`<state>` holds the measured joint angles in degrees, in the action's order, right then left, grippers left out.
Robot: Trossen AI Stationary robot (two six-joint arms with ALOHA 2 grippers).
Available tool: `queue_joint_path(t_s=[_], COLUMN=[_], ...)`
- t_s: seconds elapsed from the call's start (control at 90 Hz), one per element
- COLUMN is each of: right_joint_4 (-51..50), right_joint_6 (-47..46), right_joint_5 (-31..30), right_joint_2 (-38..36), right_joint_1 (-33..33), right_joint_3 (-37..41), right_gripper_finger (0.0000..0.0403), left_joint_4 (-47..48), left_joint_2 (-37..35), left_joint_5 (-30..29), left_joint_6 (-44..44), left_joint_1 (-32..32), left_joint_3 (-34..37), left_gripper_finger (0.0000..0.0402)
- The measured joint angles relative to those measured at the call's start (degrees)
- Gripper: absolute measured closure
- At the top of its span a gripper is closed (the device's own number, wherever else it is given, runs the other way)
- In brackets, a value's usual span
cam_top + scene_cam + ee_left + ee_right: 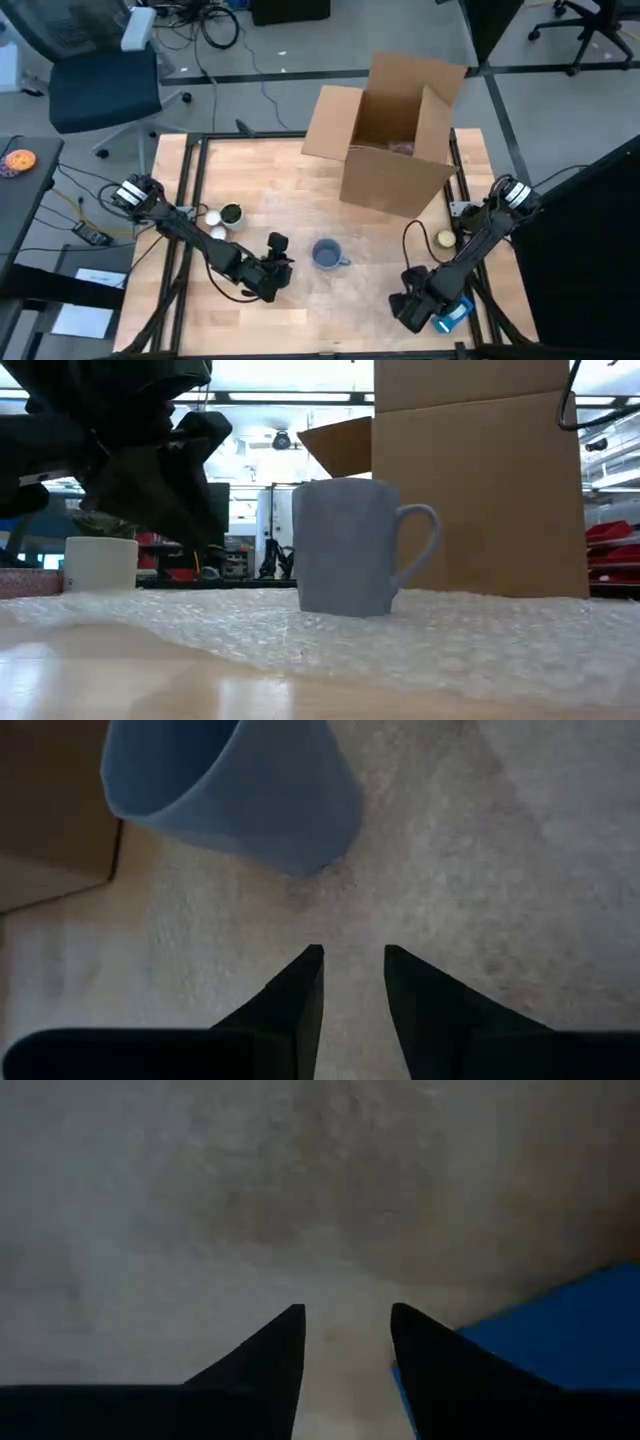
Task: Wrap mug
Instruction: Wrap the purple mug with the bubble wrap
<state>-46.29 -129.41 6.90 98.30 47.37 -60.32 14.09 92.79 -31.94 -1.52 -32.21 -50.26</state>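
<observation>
An open cardboard box point(395, 140) stood toward the tabletop's point(260, 175) far edge, with a bubble wrap sheet point(370, 240) spread before it. The blue mug point(327, 254) stood upright on that sheet near the tabletop's middle. The left end effector point(277, 268) hung just beside the mug, fingers slightly apart, while the right end effector point(412, 305) sat near the front right corner, fingers likewise parted.

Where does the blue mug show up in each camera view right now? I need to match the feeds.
High view: the blue mug stands at table centre on the bubble wrap, in front of the cardboard box.
Low view: mug at centre, handle to the picture's right, box behind it.
Left wrist view: mug ahead of the left gripper.
Right wrist view: not in it.
Shared landmark: the cardboard box.
</observation>
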Motion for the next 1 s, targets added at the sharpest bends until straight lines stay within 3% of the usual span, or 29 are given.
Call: queue_joint_path(t_s=[0.256,0.389,0.789,1.0], right_joint_4=[9.94,16.85,20.84,24.71], right_joint_6=[-0.87,1.47,13.56,19.87], right_joint_5=[3.01,1.54,-12.54,-23.56], right_joint_2=[-0.4,-0.44,0.02,0.02], right_joint_1=[-1.67,-3.07,-8.09,-9.24], right_joint_3=[7.63,9.17,6.09,6.06], right_gripper_finger=[0.0277,0.0277,0.0302,0.0367], left_joint_4=[-0.05,-0.28,-2.75,-2.75], left_joint_2=[0.0,0.0,0.01,0.0], left_joint_5=[0.02,0.02,0.08,0.07], left_joint_6=[-1.27,-1.29,-2.79,-2.78], left_joint_1=[0.0,0.0,0.0,0.0], left_joint_3=[-0.02,-0.02,-0.04,-0.04], left_gripper_finger=[0.0312,0.0312,0.0312,0.0312])
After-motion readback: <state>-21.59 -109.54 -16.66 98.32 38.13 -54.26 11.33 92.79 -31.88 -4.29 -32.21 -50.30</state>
